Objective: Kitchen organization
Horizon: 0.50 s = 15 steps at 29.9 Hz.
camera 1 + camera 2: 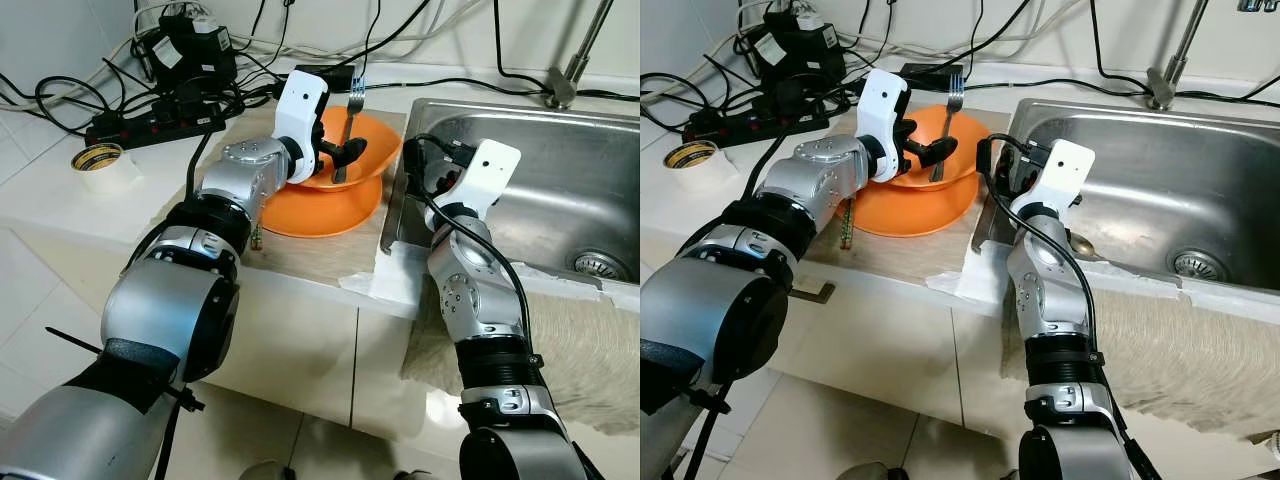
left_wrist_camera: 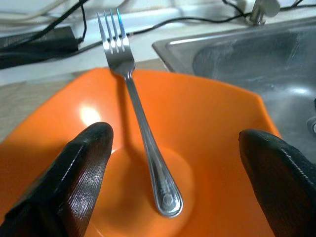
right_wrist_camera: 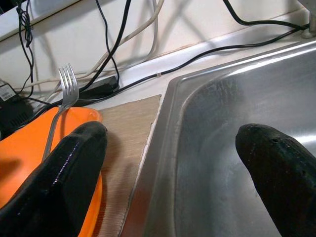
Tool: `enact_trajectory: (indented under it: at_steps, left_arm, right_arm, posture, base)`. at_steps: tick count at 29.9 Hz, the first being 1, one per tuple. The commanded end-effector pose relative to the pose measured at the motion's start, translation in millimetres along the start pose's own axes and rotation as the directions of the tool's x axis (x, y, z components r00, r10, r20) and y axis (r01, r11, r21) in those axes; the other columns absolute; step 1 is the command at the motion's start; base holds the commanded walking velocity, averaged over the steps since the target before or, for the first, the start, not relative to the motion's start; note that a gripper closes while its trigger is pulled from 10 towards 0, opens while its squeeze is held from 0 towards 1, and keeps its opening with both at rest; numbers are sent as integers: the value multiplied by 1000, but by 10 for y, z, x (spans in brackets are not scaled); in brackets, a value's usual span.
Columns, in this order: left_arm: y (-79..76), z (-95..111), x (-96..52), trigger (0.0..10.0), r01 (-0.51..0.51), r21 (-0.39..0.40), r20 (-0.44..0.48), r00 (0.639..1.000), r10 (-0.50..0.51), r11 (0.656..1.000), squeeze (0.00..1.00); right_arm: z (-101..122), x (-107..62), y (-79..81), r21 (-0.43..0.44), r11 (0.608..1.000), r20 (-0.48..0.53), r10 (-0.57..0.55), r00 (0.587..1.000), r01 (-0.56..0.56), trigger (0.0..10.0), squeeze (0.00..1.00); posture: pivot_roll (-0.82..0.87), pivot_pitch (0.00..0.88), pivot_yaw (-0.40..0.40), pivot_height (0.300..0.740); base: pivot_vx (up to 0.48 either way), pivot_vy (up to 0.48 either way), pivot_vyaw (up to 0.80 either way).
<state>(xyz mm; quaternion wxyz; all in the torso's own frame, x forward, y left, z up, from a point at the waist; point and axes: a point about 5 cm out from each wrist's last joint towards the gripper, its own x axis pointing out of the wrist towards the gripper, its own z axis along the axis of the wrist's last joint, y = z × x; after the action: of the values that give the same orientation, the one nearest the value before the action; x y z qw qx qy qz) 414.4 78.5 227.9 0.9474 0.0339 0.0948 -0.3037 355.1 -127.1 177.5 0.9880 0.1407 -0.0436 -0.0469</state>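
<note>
A steel fork (image 2: 143, 133) lies in an orange bowl (image 1: 378, 140), its tines propped over the far rim. That bowl is stacked on top of a second orange bowl (image 1: 320, 212) on the counter. My left gripper (image 1: 345, 155) hangs open just above the upper bowl, one black finger (image 2: 86, 163) on each side of the fork's handle, not touching it. My right gripper (image 1: 428, 165) is open over the left rim of the steel sink (image 1: 570, 180), holding nothing; its fingertips (image 3: 74, 163) straddle the sink's edge.
A power strip (image 1: 150, 120) and tangled cables crowd the counter's back. A tape roll (image 1: 100, 165) sits at the left. The faucet (image 1: 572, 65) rises behind the sink, a spoon (image 1: 1083, 246) lies inside it, and a towel (image 1: 580, 340) hangs over the front.
</note>
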Motion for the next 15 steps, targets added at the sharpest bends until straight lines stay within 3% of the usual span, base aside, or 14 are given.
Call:
enact_trajectory:
  at_steps: [1, 9, 15]
  left_arm:
    - [21, 87, -8, 10000, -11, 20, 0, 1000, 11, 1000, 0]
    - [37, 167, -23, 10000, 0, 26, 66, 998, -2, 1000, 0]
    - [25, -8, -75, 10000, 93, 28, 144, 985, -96, 995, 0]
  right_arm:
    - [8, -16, 36, -13, 1000, -1, 16, 1000, -16, 10000, 0]
    - [18, -40, 24, -48, 999, 5, 24, 1000, -24, 10000, 0]
    - [-79, -93, -32, -107, 990, -53, 85, 995, -90, 10000, 0]
  posture:
    - [-45, 0, 115, 740]
    - [-50, 0, 121, 740]
    - [-39, 0, 106, 740]
  base:
    - [0, 0, 0]
    - [0, 0, 0]
    - [0, 0, 0]
